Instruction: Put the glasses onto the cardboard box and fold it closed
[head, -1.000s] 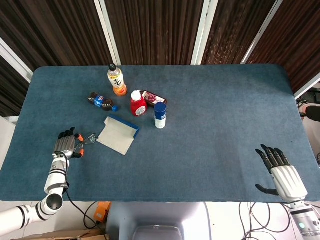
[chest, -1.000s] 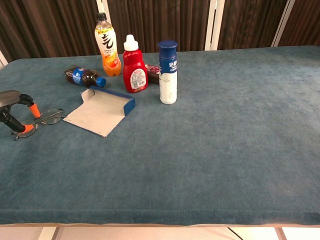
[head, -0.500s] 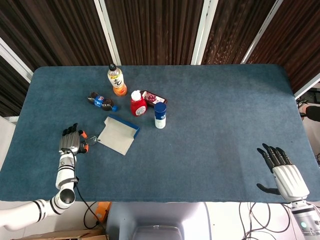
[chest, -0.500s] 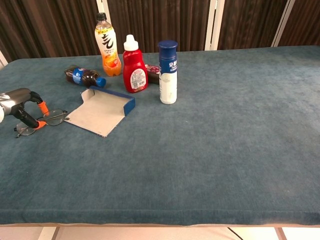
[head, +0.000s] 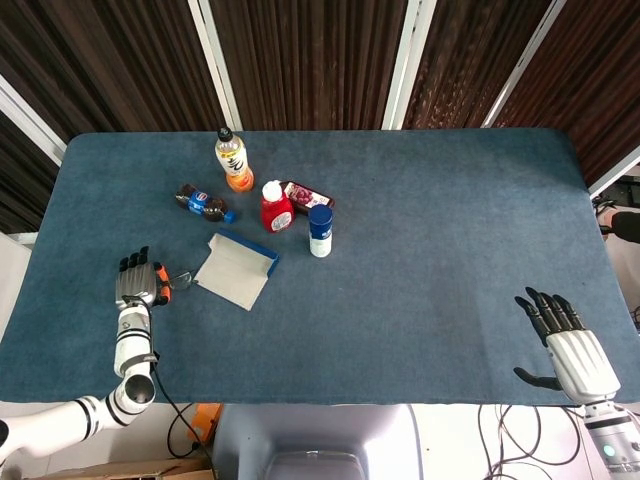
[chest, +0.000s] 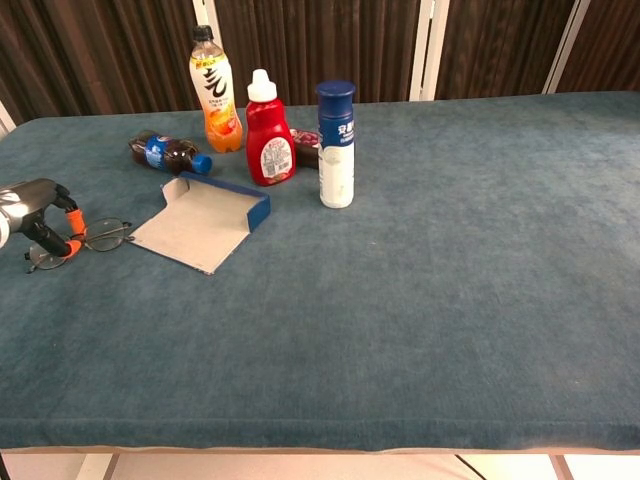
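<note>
Blue cloth table (head: 420, 300) spans both views. Landmark for everything below: the cardboard box (head: 236, 269).

Cardboard box lies open and flat on the table's left half, grey inner face up, one blue wall (chest: 224, 189) standing along its far edge. Nothing on it.

Left hand (head: 138, 288) sits left of the box, near the table's left edge, back of the hand up in the head view. Chest view shows its fingers (chest: 42, 238) curled down around the glasses (chest: 82, 240), orange-tipped fingertips at the frame. Looks like a pinch on the glasses, lenses at or just above the cloth; cannot tell whether they are lifted clear. Glasses are between hand and box, near lens just beside the box's left corner, not on it.

Right hand (head: 560, 345) is far right of the box, at the table's near right corner, fingers spread and straight, holding nothing. Only the head view shows it.

Behind the box, going largest to smallest:
- orange drink bottle (chest: 214, 92), upright, farthest back
- red sauce bottle (chest: 268, 132), upright, just behind the box's right end
- white bottle with blue cap (chest: 335, 145), upright, right of the box
- small cola bottle (chest: 168, 154), on its side, behind the box's left end
- dark snack packet (head: 306, 194), flat, behind the red bottle
</note>
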